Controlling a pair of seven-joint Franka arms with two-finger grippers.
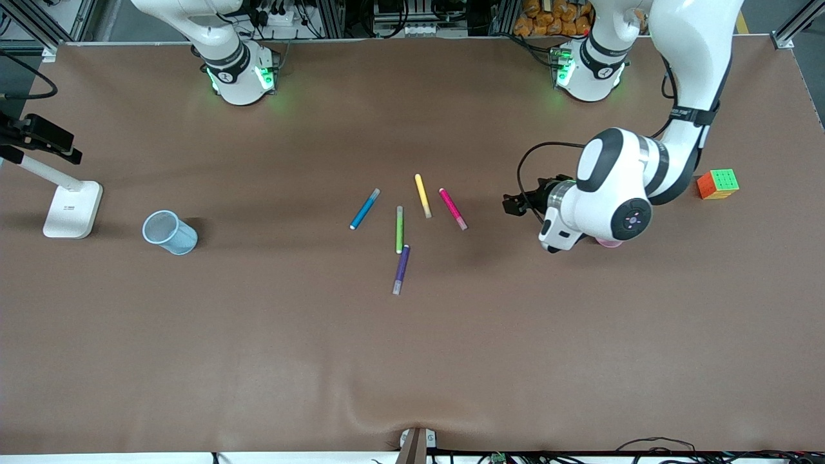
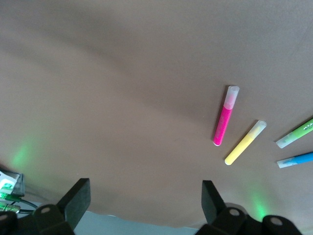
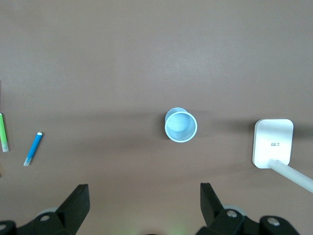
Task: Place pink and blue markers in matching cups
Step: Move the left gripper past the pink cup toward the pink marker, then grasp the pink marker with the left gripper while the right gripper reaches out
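i see my left gripper (image 2: 142, 200) spread wide and empty, well above the table near the pink marker (image 1: 452, 208), hiding most of the pink cup (image 1: 608, 243). my right gripper (image 3: 143, 203) waits wide open, empty, above the blue cup (image 1: 170, 232). blue marker (image 1: 365, 208) lies mid-table.

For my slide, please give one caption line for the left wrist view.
Open left hand above the table, with the pink marker beside the yellow pen.

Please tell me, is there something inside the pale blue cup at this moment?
The blue cup stands upright. The right wrist view looks straight down into it, and only its pale bottom shows; no marker is inside. The blue marker lies on the table.
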